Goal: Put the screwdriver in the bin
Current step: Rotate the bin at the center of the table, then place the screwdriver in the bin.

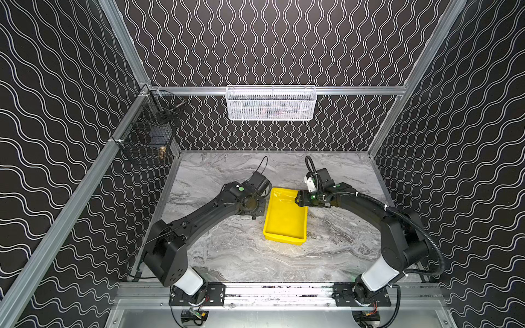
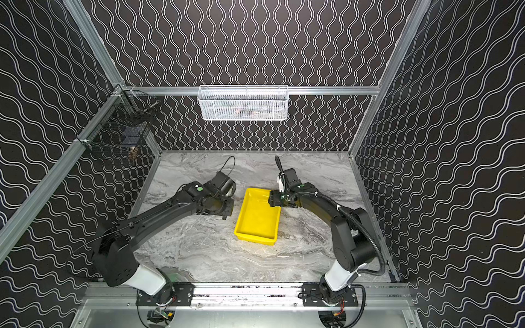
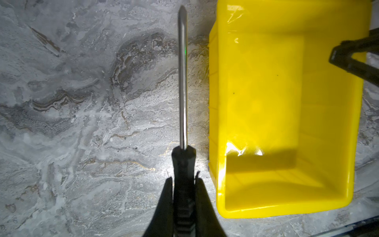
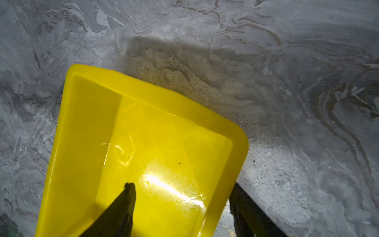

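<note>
No text, label, brand or number is legible anywhere.

The left arm (image 1: 199, 218) rises from its base at the near rail, elbow high, forearm sloping forward and inward toward the middle. Its wrist (image 1: 241, 196) is bent downward, and the left gripper (image 3: 184, 180) is clamped tight, its 2 fingers (image 3: 166, 205) pressed against opposite sides of the screwdriver (image 3: 182, 82) handle. The right arm (image 1: 369, 210) mirrors that pose from the opposite end of the rail, forearm reaching inward. The right gripper (image 4: 182, 184) tilts downward toward the middle, with its 2 black fingers (image 4: 123, 209) standing wide apart. The 2 grippers are near each other without touching.
</note>
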